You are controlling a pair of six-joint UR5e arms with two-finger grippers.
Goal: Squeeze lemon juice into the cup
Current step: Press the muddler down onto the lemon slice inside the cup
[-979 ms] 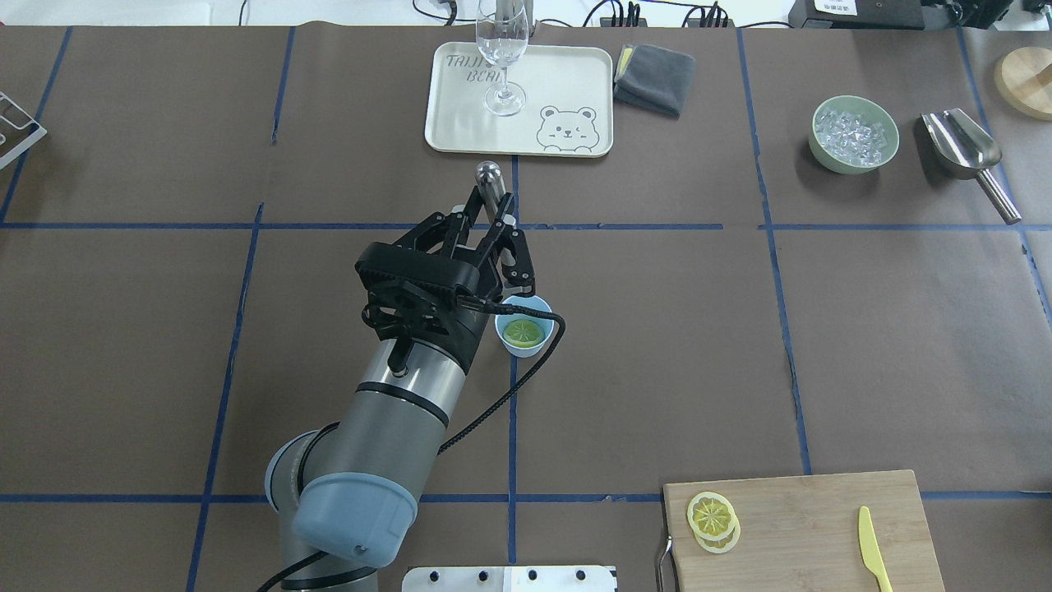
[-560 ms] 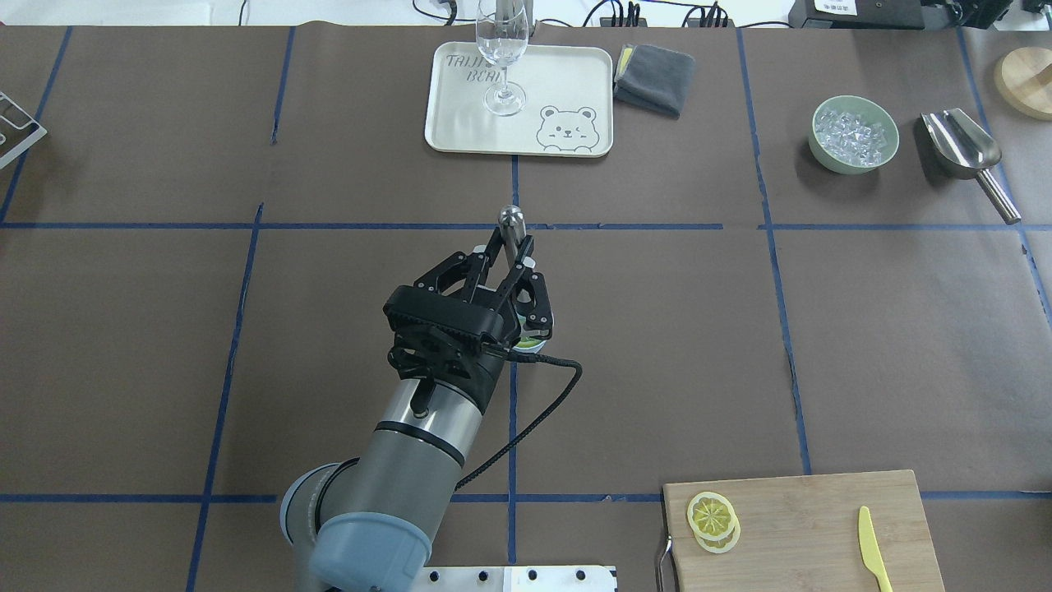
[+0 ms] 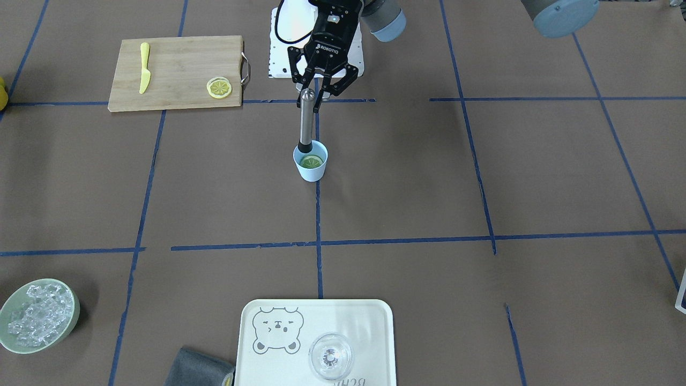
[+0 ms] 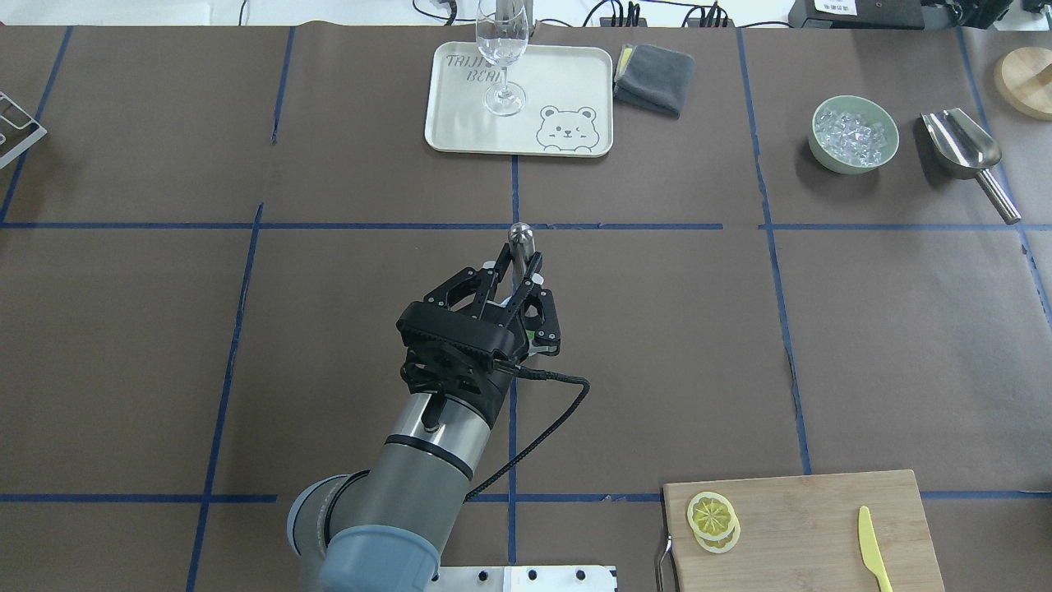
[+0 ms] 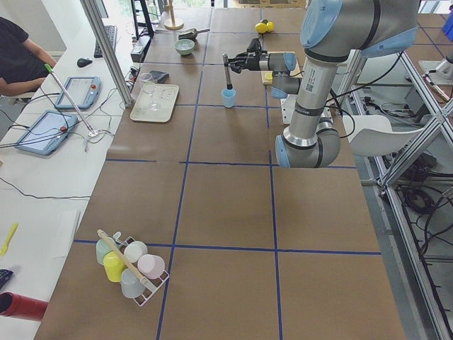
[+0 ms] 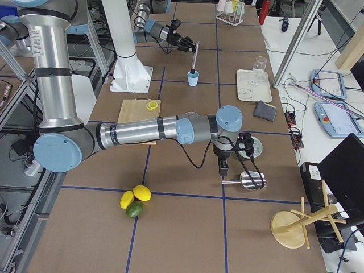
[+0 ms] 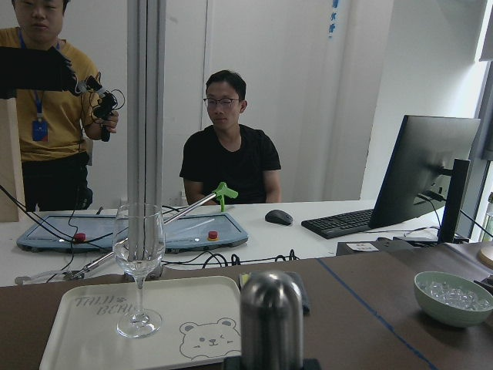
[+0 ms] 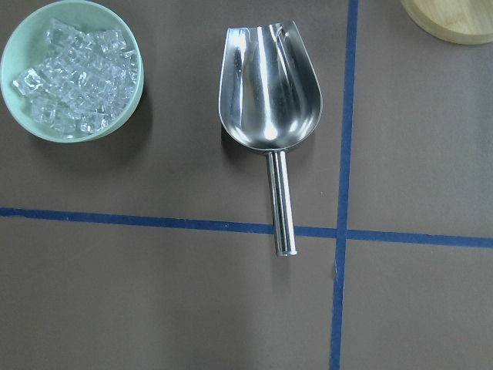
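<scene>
Brown paper with a blue tape grid covers the bench. Seen from across it, a wooden board at the left carries a yellow knife and a spare slice. Near the middle stands the cup, with the lemon lying flat inside. The left arm's jaws are clamped on the top of a steel muddler, whose dark tip hovers at the cup's mouth. To press well, I judge the tip should centre over the slice and bear straight down, gently, since the light cup could tip. The right arm's jaws hang over the scoop; they are parted.
</scene>
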